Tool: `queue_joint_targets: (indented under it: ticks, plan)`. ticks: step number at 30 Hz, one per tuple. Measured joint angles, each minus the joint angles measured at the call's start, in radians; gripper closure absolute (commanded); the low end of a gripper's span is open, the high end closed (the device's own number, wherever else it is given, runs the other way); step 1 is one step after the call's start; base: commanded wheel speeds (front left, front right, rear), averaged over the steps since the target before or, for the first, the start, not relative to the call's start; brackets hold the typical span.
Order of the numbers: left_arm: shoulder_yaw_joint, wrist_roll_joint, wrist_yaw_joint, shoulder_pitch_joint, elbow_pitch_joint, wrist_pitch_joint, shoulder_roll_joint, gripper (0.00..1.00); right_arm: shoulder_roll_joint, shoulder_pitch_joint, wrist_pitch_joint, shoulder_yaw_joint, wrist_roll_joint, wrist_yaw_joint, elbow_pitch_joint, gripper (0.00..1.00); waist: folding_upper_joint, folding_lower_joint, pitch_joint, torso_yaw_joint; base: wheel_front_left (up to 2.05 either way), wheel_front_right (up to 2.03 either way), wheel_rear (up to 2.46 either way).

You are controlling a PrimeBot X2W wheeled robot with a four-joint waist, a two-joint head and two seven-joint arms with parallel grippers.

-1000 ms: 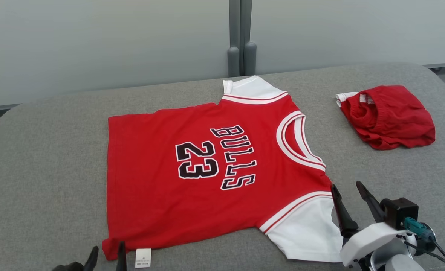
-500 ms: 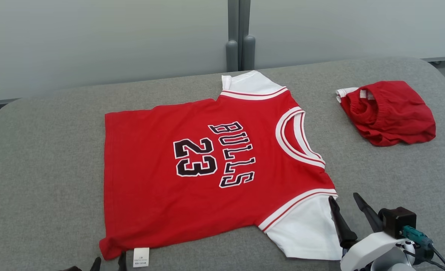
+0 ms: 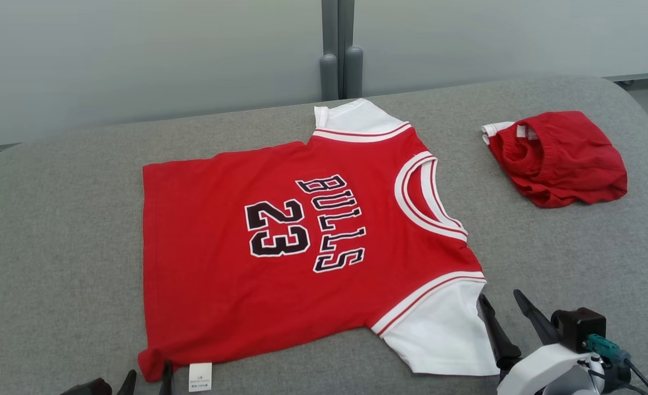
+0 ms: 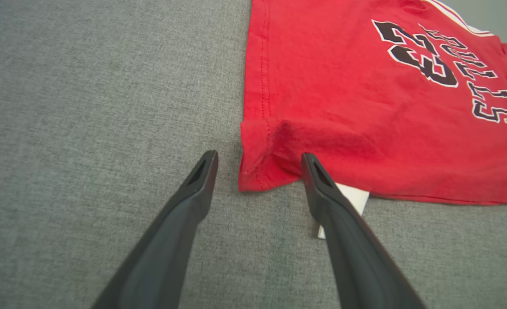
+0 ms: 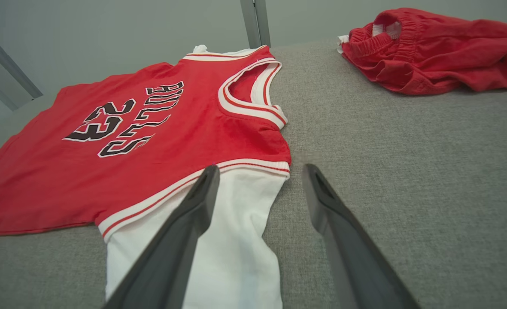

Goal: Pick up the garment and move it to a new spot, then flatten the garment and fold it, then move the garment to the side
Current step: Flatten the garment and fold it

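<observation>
Down front, left gripper point(image 4: 257, 156) and right gripper point(image 5: 259, 169) both gape open, empty.
Left straddles the jersey point(image 4: 365, 86) hem corner, right the white sleeve point(image 5: 236, 257) edge; jersey's flat on the table point(image 3: 55, 247), centre. Fold step, I'd guess: pinch both, then carry across.

Garment point(image 3: 280, 247) is laid flat on the table point(image 3: 55, 247). Relative to the garment: bundled shorts point(image 3: 559, 159) are set to its right, well apart; left gripper point(image 3: 148, 369) is placed at its near-left corner, right gripper point(image 3: 499, 294) at its near-right sleeve edge.
</observation>
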Motion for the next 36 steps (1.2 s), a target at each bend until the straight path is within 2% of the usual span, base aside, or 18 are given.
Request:
queue_joint_targets:
  ticks: [2, 4, 6, 7, 8, 28, 35, 36]
  plan:
    - [-0.004, -0.002, -0.006, -0.001, 0.002, 0.000, 0.000, 0.45, 0.002, 0.005, 0.000, -0.001, 0.012, 0.007, 0.011, 0.00, 0.0000, 0.0000, 0.000, -0.001, 0.00, 0.00, 0.00]
    - [-0.007, -0.002, -0.014, -0.002, 0.003, 0.000, 0.000, 0.63, 0.006, 0.020, 0.000, -0.002, 0.037, 0.020, 0.022, 0.00, 0.0000, 0.0000, 0.000, -0.001, 0.00, 0.00, 0.00]
    - [-0.010, -0.002, -0.020, -0.005, 0.003, -0.002, 0.000, 0.73, 0.009, 0.042, 0.001, -0.002, 0.055, 0.029, 0.035, 0.00, 0.0000, 0.0000, 0.001, -0.001, 0.00, 0.00, 0.00]
    - [-0.013, -0.002, -0.024, -0.007, 0.003, -0.003, 0.000, 0.81, 0.010, 0.053, 0.003, -0.001, 0.059, 0.033, 0.044, 0.00, 0.0000, 0.0000, 0.001, 0.000, 0.00, 0.00, 0.00]
    - [-0.015, -0.002, -0.024, -0.009, 0.004, -0.007, -0.001, 0.99, 0.009, 0.064, 0.005, 0.000, 0.061, 0.038, 0.050, 0.00, 0.0000, 0.0000, 0.002, 0.001, 0.00, 0.00, 0.00]
    - [-0.033, -0.002, -0.048, -0.031, 0.002, -0.037, -0.005, 1.00, 0.026, 0.082, 0.037, 0.026, 0.114, 0.080, 0.140, 0.00, 0.0000, 0.0000, 0.016, 0.019, 0.00, 0.00, 0.00]
    - [-0.031, -0.002, -0.048, -0.034, 0.003, -0.046, -0.005, 1.00, 0.029, 0.069, 0.042, 0.032, 0.117, 0.082, 0.170, 0.00, 0.0000, -0.0001, 0.020, 0.018, 0.00, 0.00, 0.00]
    - [-0.031, -0.002, -0.048, -0.037, 0.003, -0.046, -0.005, 1.00, 0.030, 0.064, 0.042, 0.035, 0.118, 0.082, 0.175, 0.10, 0.0000, 0.0000, 0.021, 0.018, 0.00, 0.00, 0.00]
